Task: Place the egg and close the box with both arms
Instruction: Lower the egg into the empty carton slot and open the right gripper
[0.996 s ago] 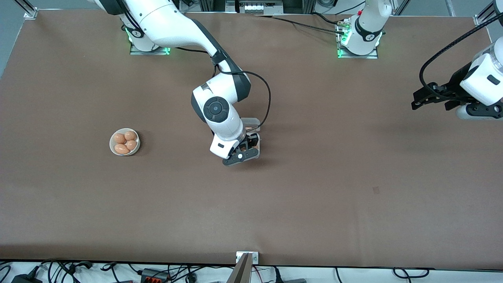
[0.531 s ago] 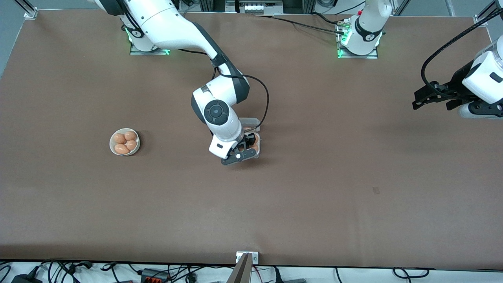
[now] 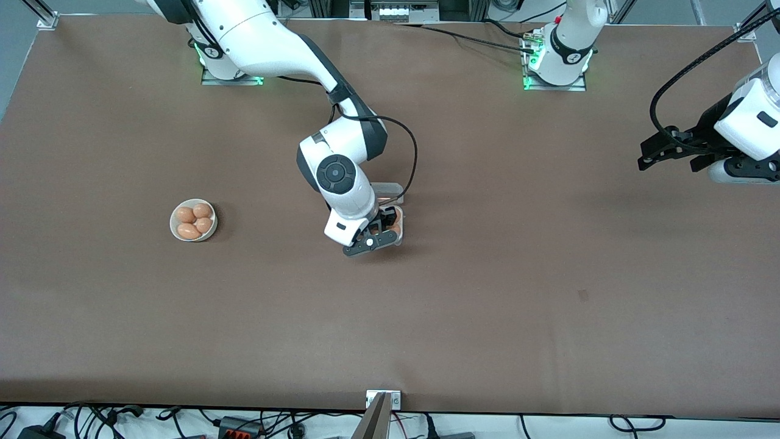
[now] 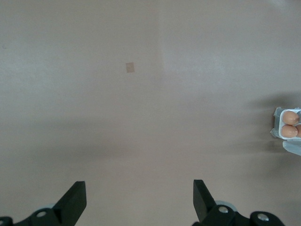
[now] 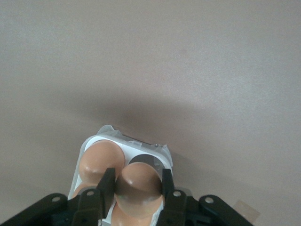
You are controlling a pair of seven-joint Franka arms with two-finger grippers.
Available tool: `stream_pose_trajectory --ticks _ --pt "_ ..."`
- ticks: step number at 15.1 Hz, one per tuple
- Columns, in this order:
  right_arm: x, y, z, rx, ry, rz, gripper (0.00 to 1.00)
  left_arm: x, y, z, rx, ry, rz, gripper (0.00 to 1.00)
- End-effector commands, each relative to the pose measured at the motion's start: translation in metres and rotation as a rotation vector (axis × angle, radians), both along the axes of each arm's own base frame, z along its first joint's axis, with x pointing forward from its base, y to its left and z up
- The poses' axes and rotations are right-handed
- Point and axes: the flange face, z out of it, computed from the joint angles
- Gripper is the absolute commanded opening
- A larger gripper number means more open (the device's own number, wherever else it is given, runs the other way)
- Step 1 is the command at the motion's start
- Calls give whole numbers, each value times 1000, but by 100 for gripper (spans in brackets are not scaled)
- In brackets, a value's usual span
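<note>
The box (image 3: 400, 214) lies mid-table, its clear lid (image 3: 386, 187) open toward the robots' bases. My right gripper (image 3: 379, 230) is low over the tray. In the right wrist view it (image 5: 137, 177) is shut on a brown egg (image 5: 139, 189) held over an empty cell (image 5: 146, 160). Another egg (image 5: 100, 160) sits in the cell beside it, and the tray's rim (image 5: 123, 138) shows. My left gripper (image 3: 649, 157) waits open and empty above the table at the left arm's end; its wrist view (image 4: 138, 197) shows the box (image 4: 286, 124) with three eggs.
A round white bowl (image 3: 193, 220) with several brown eggs stands toward the right arm's end of the table. A small pale patch (image 3: 583, 296) marks the brown table cover. Cables lie along the table's edge nearest the front camera.
My right gripper has sunk a little onto the box with the egg, shifting slightly toward the right arm's end. My left gripper has barely shifted.
</note>
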Motion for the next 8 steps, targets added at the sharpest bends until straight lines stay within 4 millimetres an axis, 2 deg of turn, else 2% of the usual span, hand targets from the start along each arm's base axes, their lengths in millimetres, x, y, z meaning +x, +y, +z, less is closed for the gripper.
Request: stream_pose_trajectory --ticks 1,8 --pt "-1 1 -5 0 -20 -14 2 2 -4 7 -11 -8 -3 100" --pt "0 2 -10 4 -29 -16 4 3 2 6 -11 -9 8 100"
